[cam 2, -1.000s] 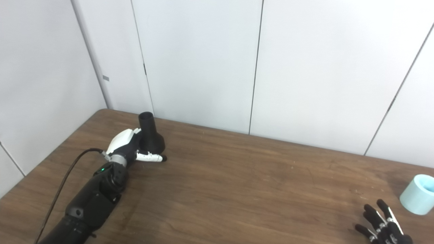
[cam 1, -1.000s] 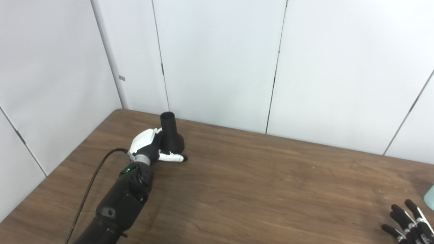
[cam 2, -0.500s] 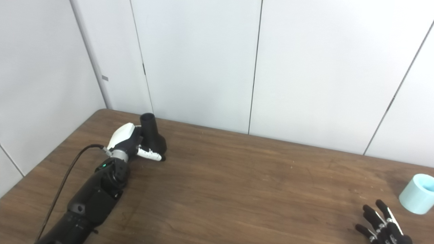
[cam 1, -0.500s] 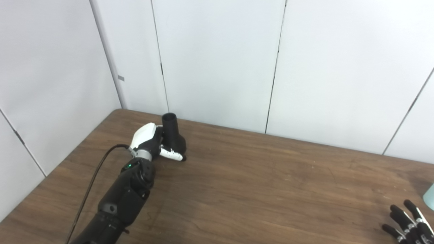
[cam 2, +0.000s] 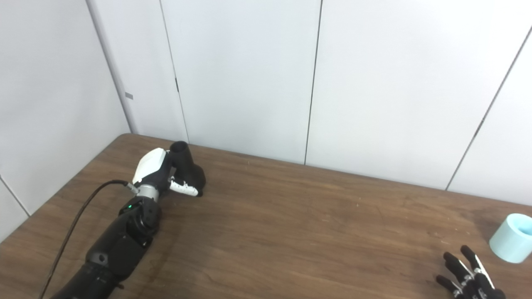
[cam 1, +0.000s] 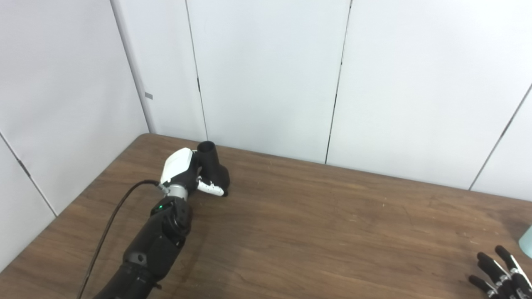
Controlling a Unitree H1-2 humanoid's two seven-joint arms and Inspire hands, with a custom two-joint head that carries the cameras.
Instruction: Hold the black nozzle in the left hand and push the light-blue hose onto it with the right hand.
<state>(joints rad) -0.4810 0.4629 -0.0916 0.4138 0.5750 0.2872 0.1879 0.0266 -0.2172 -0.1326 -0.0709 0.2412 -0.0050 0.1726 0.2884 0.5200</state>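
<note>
The black nozzle [cam 1: 215, 165], a funnel shape with its narrow neck up, stands at the table's far left corner and leans slightly toward my left hand [cam 1: 182, 170]. That hand is closed around it, the white thumb lying across the flared base; the fingers behind it are hidden. The light-blue hose [cam 2: 512, 238], a short wide tube, stands at the table's right edge with its opening up. My right hand [cam 2: 469, 277] lies at the bottom right corner, fingers spread, holding nothing, a little short of the hose.
The brown wooden table [cam 1: 311, 224] meets white wall panels [cam 1: 266, 74] at the back and left. A black cable [cam 1: 110, 226] runs along my left forearm toward the near left edge.
My left hand has stayed beside the nozzle and its thumb has closed over the base. The nozzle now leans a little toward the hand. The right hand has stayed put.
</note>
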